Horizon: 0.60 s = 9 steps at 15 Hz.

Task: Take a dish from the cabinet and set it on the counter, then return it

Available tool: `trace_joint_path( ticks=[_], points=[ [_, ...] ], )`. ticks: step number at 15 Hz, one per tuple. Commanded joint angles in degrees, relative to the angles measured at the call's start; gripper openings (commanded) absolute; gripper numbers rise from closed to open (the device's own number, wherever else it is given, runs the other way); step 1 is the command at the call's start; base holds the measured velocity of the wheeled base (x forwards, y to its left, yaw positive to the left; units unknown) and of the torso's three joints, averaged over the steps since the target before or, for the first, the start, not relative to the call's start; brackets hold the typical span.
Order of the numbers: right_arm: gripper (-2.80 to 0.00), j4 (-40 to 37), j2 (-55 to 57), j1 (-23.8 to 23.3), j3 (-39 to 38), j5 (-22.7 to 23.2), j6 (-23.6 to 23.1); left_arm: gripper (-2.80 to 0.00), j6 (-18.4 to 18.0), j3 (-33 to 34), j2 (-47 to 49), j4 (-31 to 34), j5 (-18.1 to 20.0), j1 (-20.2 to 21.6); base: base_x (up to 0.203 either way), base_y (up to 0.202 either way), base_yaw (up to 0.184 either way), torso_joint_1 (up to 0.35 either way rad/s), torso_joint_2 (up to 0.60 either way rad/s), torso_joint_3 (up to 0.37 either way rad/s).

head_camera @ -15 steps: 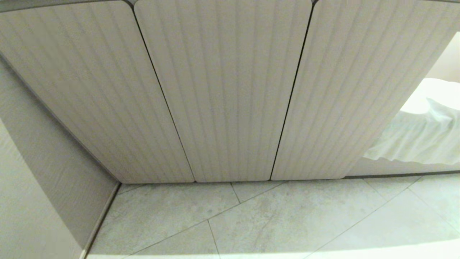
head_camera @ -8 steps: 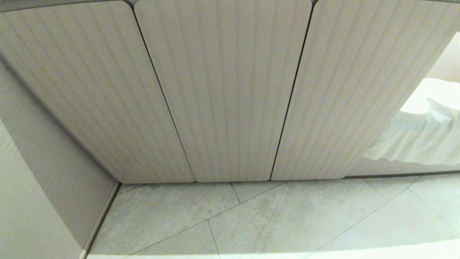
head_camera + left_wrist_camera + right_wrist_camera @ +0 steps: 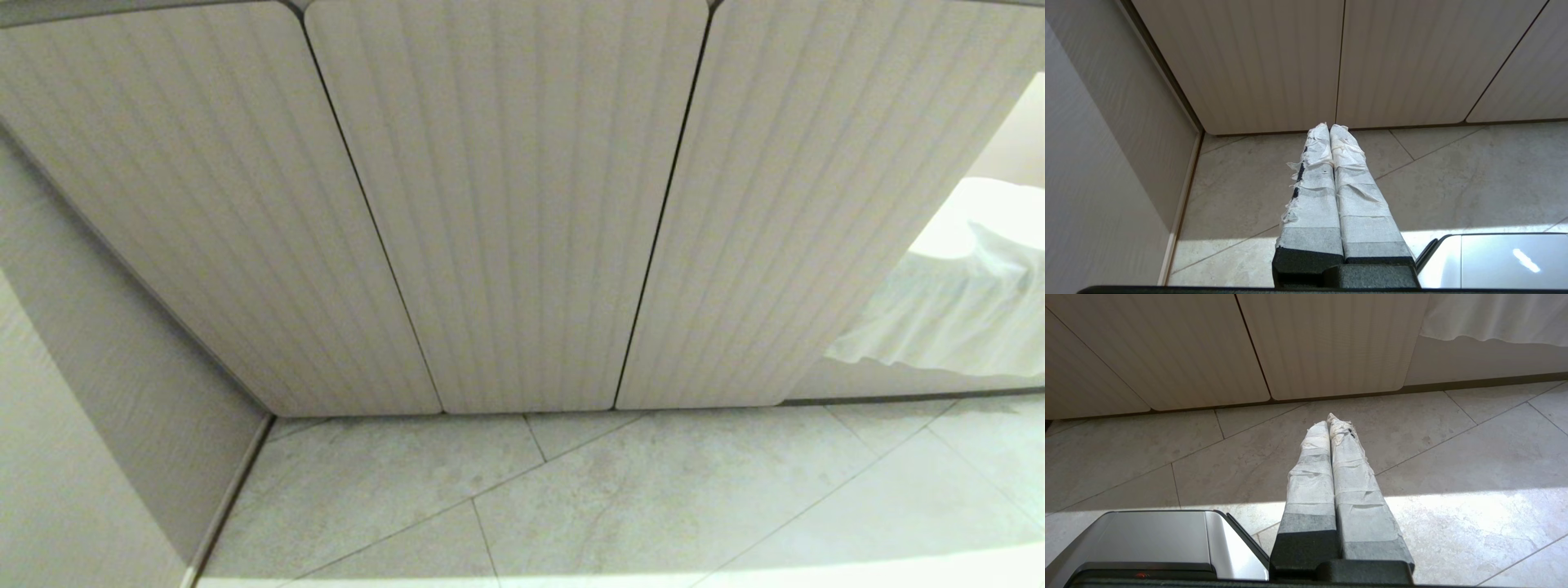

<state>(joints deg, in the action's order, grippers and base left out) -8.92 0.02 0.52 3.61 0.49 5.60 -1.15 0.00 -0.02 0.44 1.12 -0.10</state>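
Pale grey stone tiles covered the floor, thin grout lines running at a slant across them. On the left a textured grey wall came down to a light skirting strip at the corner. Off to the right hung a white cloth with a gathered, frilled hem above a low plinth. A bright band of sunlight lay across the nearer tiles, the rest sat in soft shade.
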Motion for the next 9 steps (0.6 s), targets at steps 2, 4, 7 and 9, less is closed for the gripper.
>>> trace_joint_path(
  ticks=[2,4,7,9],
  points=[
    [-2.80,0.04,-0.02,0.09,0.00,0.04,-0.05,-2.80,0.00,0.00,0.02,0.00,0.02,0.01,0.000,0.000,0.000,0.000,0.00,0.000],
    [-2.80,0.05,-0.02,0.03,0.00,0.04,-0.15,-2.80,0.00,0.00,0.02,0.00,0.02,0.01,0.000,0.000,0.000,0.000,0.00,0.000],
    [-2.80,-0.10,0.05,0.07,0.06,-0.05,0.12,-2.80,0.00,0.00,0.02,0.00,0.02,0.01,0.000,0.000,0.000,0.000,0.00,0.000],
    [-2.80,-0.04,-0.02,0.09,0.00,0.04,-0.06,-2.80,0.00,0.00,0.02,0.00,0.02,0.01,0.000,0.000,0.000,0.000,0.00,0.000]
  ],
)
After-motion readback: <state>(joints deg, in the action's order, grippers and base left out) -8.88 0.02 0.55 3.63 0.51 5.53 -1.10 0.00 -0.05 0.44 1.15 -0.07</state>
